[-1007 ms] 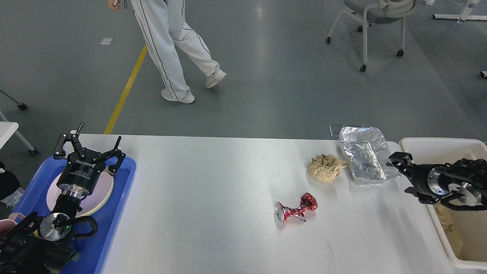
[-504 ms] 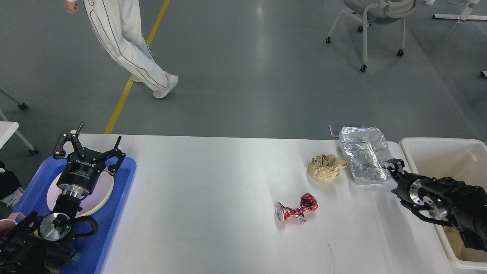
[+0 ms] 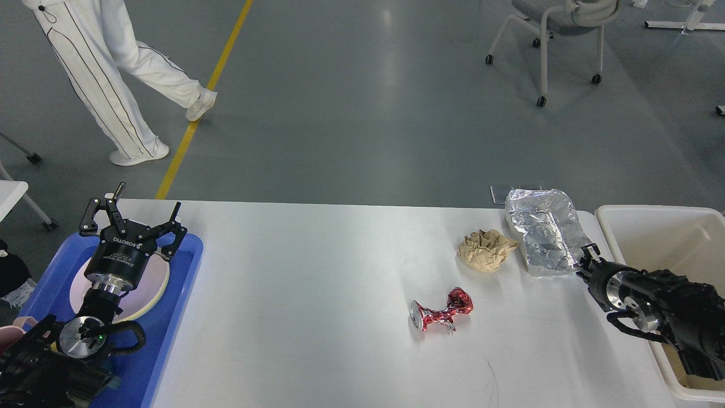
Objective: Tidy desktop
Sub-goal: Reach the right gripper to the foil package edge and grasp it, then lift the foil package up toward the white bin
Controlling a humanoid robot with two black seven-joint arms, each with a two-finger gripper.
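On the white desktop (image 3: pixel 317 294) lie a crushed red can (image 3: pixel 442 312), a crumpled wad of brown paper (image 3: pixel 486 249) and a crumpled sheet of silver foil (image 3: pixel 542 229). My right gripper (image 3: pixel 587 256) comes in from the right edge, low over the table, with its tip at the foil's near right corner. Its fingers are closed on the foil. My left gripper (image 3: pixel 133 220) stands open with nothing in it, above a pale plate (image 3: pixel 156 286) in the blue tray (image 3: pixel 181 283).
A cream-white bin (image 3: pixel 651 218) sits at the table's right end, partly under my right arm. Beyond the table, a person in white (image 3: pixel 107 68) walks over the grey floor by a yellow line. A wheeled chair (image 3: pixel 558 34) stands far right.
My right arm has swung from over the bin leftward and down to the foil's near right corner. The person has walked to the left. My left arm has not moved.
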